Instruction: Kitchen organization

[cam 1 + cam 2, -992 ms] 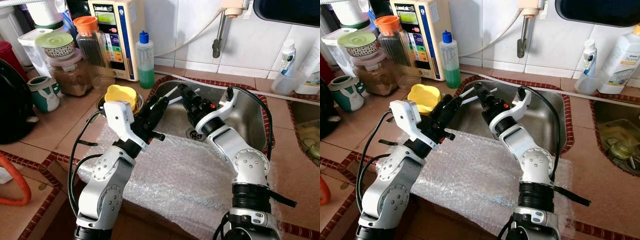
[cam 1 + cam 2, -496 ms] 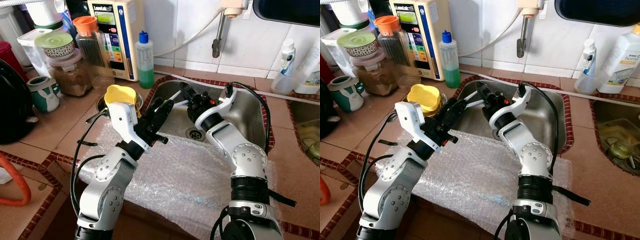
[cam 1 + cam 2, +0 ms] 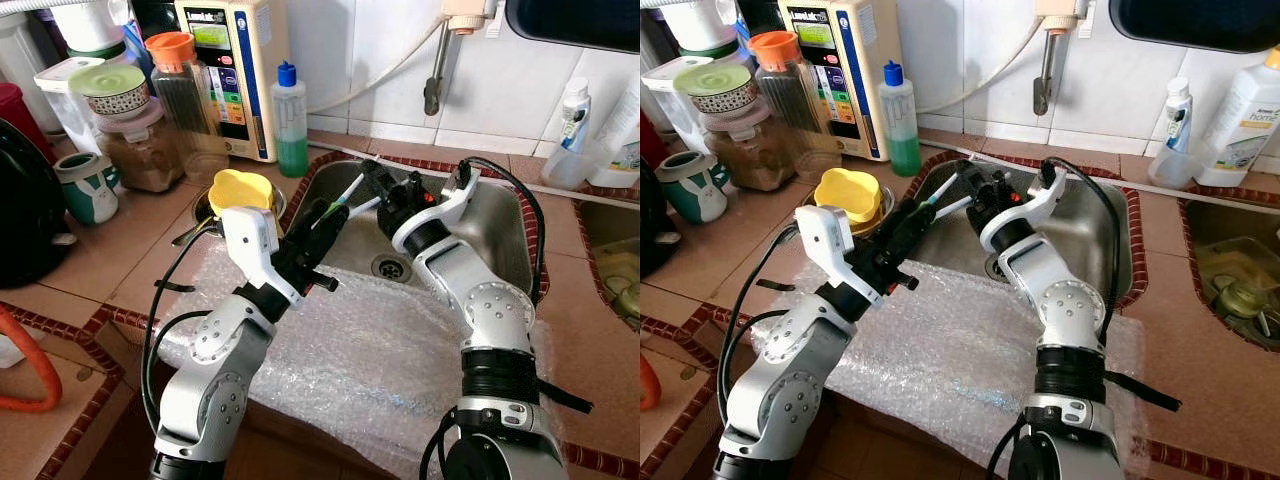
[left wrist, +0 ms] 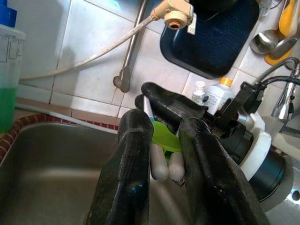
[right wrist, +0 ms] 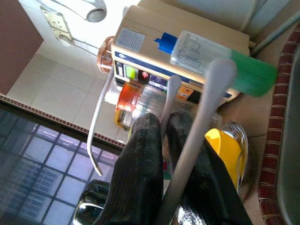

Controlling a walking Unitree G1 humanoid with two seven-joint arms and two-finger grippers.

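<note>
Both grippers, left (image 3: 335, 212) and right (image 3: 376, 183), apparently pinch one white-and-green utensil (image 4: 159, 161); labels unreadable.

Counts on the kitchen counter

One white-and-green utensil is held over one steel sink (image 3: 500, 240). One green soap bottle (image 3: 291, 122), one yellow bowl (image 3: 240, 190), one orange-lidded jar (image 3: 182, 85), one sheet of bubble wrap (image 3: 360, 350), two white bottles (image 3: 1210, 120), two grippers: left gripper (image 3: 332, 215), right gripper (image 3: 378, 188)

A green-liquid bottle (image 3: 291, 120) stands beside a water purifier (image 3: 232, 70) (jars (image 3: 140, 140) crowd nearby)
</note>
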